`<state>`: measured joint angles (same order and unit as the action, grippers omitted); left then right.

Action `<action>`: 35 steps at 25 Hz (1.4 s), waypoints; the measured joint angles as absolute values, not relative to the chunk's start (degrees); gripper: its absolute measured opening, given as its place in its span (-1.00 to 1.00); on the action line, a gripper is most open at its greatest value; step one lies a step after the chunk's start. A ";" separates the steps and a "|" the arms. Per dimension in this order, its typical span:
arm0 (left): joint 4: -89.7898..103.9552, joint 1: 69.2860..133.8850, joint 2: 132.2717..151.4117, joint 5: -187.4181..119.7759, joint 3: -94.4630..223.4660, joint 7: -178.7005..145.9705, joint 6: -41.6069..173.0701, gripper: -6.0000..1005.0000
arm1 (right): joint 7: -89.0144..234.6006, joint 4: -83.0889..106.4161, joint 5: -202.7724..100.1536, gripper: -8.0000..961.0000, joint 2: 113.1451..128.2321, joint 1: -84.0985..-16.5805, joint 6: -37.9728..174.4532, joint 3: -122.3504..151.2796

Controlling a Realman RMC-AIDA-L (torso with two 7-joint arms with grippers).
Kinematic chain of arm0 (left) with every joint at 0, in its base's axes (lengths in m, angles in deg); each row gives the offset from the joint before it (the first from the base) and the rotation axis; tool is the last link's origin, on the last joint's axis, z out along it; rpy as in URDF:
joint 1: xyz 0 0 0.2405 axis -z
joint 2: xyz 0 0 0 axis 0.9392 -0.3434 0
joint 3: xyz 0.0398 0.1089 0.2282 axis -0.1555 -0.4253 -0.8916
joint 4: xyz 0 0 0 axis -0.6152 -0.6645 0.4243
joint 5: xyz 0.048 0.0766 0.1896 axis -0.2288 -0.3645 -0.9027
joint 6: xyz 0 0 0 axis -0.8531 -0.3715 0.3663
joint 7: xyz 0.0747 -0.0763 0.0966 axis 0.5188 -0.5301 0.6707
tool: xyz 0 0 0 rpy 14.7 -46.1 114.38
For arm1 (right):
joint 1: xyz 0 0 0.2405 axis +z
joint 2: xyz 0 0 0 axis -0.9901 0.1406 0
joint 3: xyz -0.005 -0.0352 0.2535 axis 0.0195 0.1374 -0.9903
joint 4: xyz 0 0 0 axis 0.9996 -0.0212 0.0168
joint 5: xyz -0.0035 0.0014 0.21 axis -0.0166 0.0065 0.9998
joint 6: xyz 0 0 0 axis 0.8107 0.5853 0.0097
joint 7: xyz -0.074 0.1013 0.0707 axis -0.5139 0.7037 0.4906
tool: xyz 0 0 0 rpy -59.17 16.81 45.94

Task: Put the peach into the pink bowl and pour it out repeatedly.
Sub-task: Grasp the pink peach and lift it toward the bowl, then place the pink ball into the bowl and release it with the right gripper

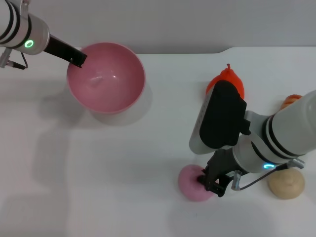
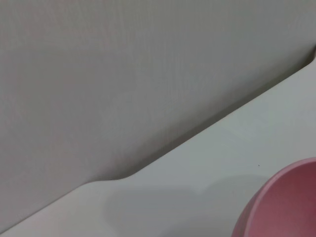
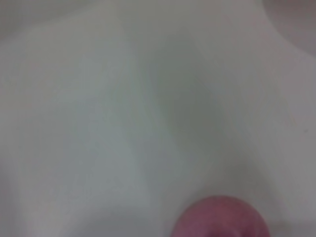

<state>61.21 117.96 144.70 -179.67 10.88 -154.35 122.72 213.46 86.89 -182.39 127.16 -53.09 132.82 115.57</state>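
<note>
Your right arm's housing covers part of the orange-red pear [image 1: 231, 79], and a second orange thing [image 1: 292, 100] peeks out at the right edge, cut off. The white table [image 1: 123, 168] meets a grey wall along the top of the head view. The peach [image 1: 194, 183] sits at lower centre; the right pincer [image 1: 213, 183] reaches down against its right side, and you cannot tell its opening. The left pincer [image 1: 78, 59] comes in from the upper left and grips the rim of the pink bowl [image 1: 106, 76]. A beige bun [image 1: 286, 183] lies at lower right
</note>
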 joint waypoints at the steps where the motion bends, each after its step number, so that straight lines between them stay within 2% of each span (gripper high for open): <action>1: 61.18 117.99 144.70 -179.67 10.88 -154.35 122.71 -0.82 | 213.57 86.92 -182.39 -0.75 127.15 -53.14 132.90 115.57; 4: 60.95 118.01 144.70 -179.70 10.91 -154.29 122.56 -0.82 | 213.74 88.33 -182.40 -0.90 127.15 -53.67 133.19 115.31; 19: 59.60 116.68 144.77 -178.19 7.75 -154.20 121.75 -0.81 | 216.35 118.88 -185.00 -0.86 126.87 -57.38 133.39 106.42; 35: 60.28 115.81 145.08 -169.89 -1.87 -154.21 123.85 -0.81 | 215.61 100.81 -184.65 -0.78 126.96 -52.18 119.24 110.04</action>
<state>60.28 115.81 145.08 -169.89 -1.87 -154.21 123.85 215.61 100.81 -184.65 126.96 -52.18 119.24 110.04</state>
